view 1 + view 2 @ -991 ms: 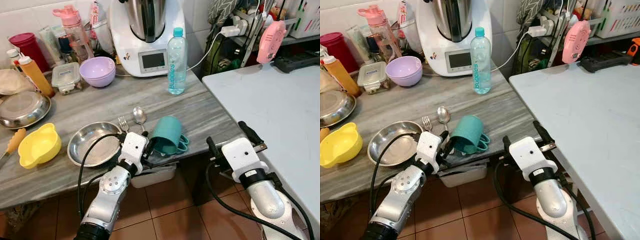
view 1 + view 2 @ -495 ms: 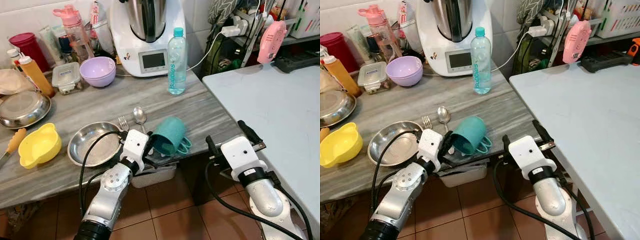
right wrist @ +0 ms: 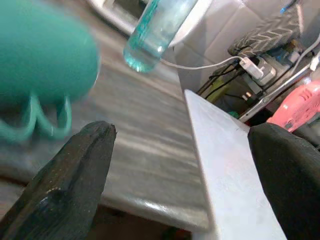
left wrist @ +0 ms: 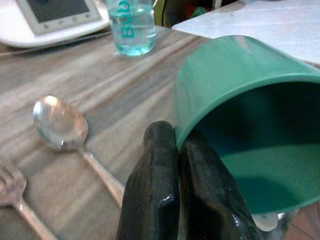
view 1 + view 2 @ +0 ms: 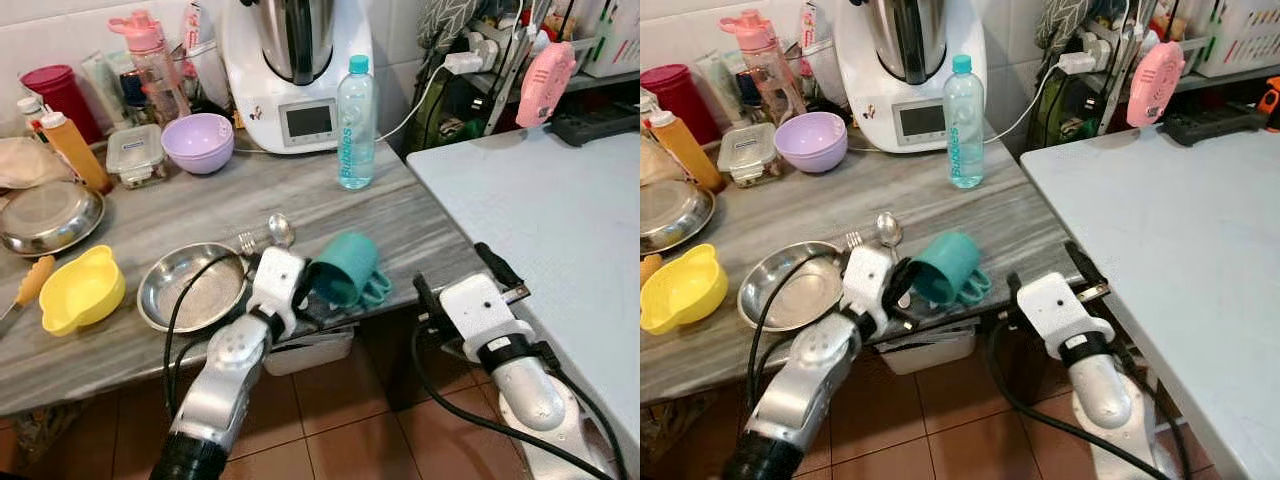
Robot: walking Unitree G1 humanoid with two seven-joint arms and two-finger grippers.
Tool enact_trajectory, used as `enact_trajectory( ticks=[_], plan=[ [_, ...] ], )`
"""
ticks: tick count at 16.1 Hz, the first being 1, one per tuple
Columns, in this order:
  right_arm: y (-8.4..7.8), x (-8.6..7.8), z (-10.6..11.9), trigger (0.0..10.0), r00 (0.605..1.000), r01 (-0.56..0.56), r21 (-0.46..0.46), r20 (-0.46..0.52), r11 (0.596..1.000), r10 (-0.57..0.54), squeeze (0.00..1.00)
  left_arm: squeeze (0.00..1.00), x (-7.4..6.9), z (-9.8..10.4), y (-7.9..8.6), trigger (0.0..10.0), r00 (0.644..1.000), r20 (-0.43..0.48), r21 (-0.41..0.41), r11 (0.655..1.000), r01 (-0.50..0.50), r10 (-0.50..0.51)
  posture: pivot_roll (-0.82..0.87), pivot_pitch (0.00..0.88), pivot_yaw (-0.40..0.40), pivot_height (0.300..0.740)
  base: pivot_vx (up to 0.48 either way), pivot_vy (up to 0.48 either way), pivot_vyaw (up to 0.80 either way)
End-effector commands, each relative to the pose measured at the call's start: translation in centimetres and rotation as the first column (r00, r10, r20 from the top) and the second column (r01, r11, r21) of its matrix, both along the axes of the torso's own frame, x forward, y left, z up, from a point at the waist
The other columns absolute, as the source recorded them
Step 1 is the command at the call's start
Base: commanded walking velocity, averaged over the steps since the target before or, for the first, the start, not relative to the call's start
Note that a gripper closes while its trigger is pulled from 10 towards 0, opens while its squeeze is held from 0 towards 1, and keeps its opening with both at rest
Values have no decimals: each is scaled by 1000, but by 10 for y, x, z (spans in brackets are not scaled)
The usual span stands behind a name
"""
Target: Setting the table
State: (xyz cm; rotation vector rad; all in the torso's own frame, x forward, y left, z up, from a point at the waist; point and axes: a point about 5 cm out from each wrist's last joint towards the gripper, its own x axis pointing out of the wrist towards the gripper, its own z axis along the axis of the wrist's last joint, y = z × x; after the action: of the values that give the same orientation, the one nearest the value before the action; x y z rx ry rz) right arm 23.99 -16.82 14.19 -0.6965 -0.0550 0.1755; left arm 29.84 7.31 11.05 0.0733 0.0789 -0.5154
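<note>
The left pincer [image 4: 177, 150], clamped on the teal cup's [image 5: 345, 268] rim, holds it on its side on the table.

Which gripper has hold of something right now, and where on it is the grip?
The left gripper is shut on the teal cup, pinching its rim wall, one finger inside the mouth and one outside. The right gripper is open and holds nothing.
</note>
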Motion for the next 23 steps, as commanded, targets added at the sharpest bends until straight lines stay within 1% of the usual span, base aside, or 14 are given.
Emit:
enact_trajectory(
  ticks=[1,2,3,5,6,9,10,11,13,14,18,20,22,23],
  plan=[
    [0,2,0,10000,1000,-20,-72,8,997,20,0,0,4,12,-3,0,1000,24,21,1000,2,-2,-170,28,106,740,0,0,0],
    [-5,4,-2,10000,999,-31,-160,2,987,32,0,0,7,18,-5,0,1000,27,52,999,10,-12,-165,24,110,740,0,0,0],
    [-8,5,-4,10000,999,-46,-209,-7,977,45,0,0,8,20,-5,0,1000,18,55,998,14,-15,-164,23,112,740,0,0,0],
    [-10,7,-7,10000,995,-96,-284,-19,954,95,0,0,12,25,-4,0,1000,-17,43,999,10,-9,-162,19,119,740,0,0,0],
    [-8,8,-8,10000,988,-151,-337,-29,929,150,0,0,14,28,-4,0,999,-36,69,997,31,-29,-161,16,124,740,0,0,0],
    [-6,15,-11,10000,965,-258,-419,-74,870,251,0,0,16,36,-8,0,996,-36,102,991,84,-81,-158,11,128,740,0,0,0],
    [-7,19,-10,10000,959,-281,-429,-83,858,273,0,0,17,38,-8,0,995,-43,103,990,95,-91,-158,10,128,740,0,0,0],
    [-8,23,-9,10000,944,-324,-456,-95,829,317,0,0,17,41,-9,0,993,-51,99,989,110,-105,-156,8,128,740,0,0,0],
    [-10,27,-9,10000,939,-338,-463,-102,819,330,0,0,16,43,-10,0,991,-60,91,988,126,-121,-154,9,126,740,0,0,0],
    [-10,31,-9,10000,924,-374,-473,-120,798,362,0,0,15,46,-11,0,989,-78,68,989,131,-126,-152,10,123,740,0,0,0],
    [-1,35,-9,10000,892,-435,-494,-120,753,437,0,0,15,50,-13,0,987,-88,50,989,139,-134,-151,12,116,740,0,0,0],
    [5,36,-9,10000,876,-448,-513,-92,732,473,0,0,15,51,-14,0,986,-101,46,989,141,-136,-153,14,115,740,0,0,0],
    [12,36,-8,9098,864,-464,-505,-76,728,498,0,0,14,51,-14,0,985,-105,45,989,143,-137,-152,15,115,740,0,0,0],
    [15,35,-10,4980,857,-477,-499,-85,723,507,0,0,14,51,-15,0,984,-108,46,988,144,-139,-153,16,115,740,0,0,0]
  ],
)
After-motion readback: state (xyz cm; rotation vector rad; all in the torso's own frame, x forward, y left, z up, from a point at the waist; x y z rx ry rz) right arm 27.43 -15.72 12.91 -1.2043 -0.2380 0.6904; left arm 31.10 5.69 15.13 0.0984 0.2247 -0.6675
